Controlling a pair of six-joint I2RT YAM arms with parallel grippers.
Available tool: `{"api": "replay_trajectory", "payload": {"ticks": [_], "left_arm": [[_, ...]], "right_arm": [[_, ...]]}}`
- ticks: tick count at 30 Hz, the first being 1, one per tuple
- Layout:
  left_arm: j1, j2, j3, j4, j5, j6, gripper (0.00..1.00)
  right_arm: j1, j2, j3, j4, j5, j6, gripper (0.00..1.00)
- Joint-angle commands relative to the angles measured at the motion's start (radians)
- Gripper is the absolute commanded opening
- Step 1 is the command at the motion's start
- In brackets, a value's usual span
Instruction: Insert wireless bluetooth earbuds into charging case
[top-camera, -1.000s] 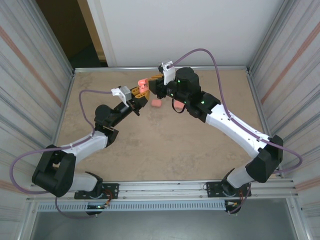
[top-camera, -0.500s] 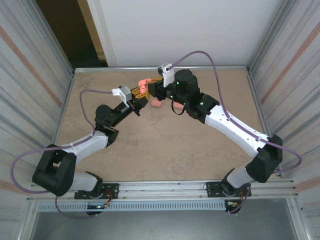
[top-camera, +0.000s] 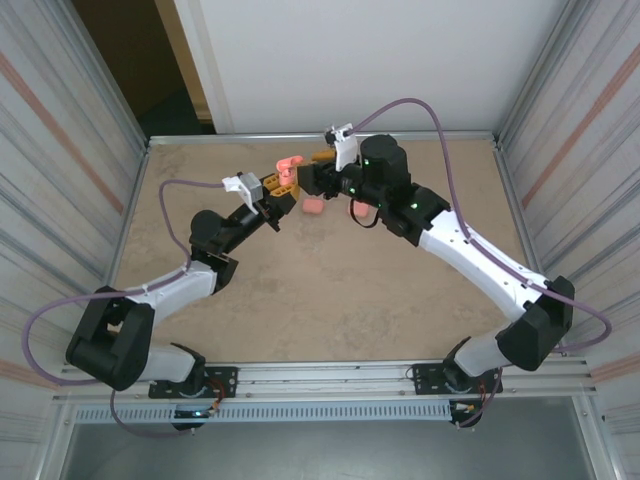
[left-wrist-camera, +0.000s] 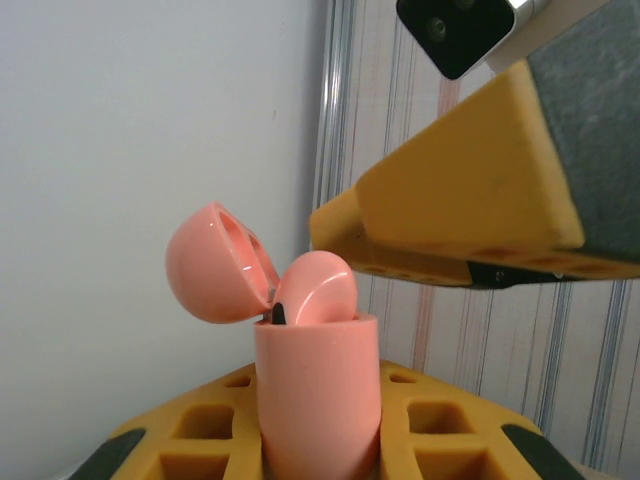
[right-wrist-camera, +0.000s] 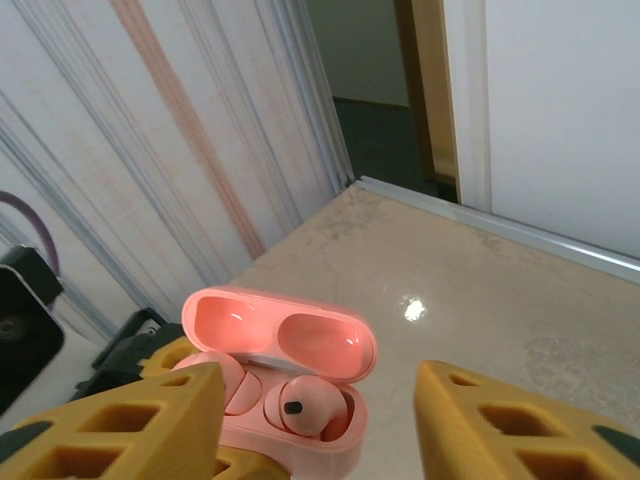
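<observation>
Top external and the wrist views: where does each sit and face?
Top external: above and behind the robot, looking down at the table; its left tool and right tool show.
Left wrist: on the left wrist, looking along its fingers at the open charging case they grip.
Right wrist: on the right wrist, looking down between its open fingers.
Both wrist views share that case and its earbud.

My table (top-camera: 330, 290) was a flat top of beige, marbled, stone-look sheet. A thin grey metal rim (top-camera: 220, 138) bordered it along the 12 o'clock edge and down both sides. Two things lay directly on it: small salmon-pink rounded plastic pieces (top-camera: 312, 205), toward 12 o'clock from the centre and well short of the rim. I could tell the held case from its earbud. A bright glint of light (right-wrist-camera: 413, 309) sat on the bare surface.
</observation>
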Motion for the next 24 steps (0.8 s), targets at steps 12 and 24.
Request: {"api": "replay_trajectory", "payload": {"ticks": [12,24], "left_arm": [[-0.005,0.013,0.008,0.148,0.047,-0.027,0.0],[-0.006,0.016,0.041,0.206,0.156,-0.091,0.0]], "right_arm": [[-0.134,-0.171,-0.102,0.088,-0.276,0.09,0.81],[-0.277,-0.262,-0.304,0.33,-0.594,0.281,0.99]]}}
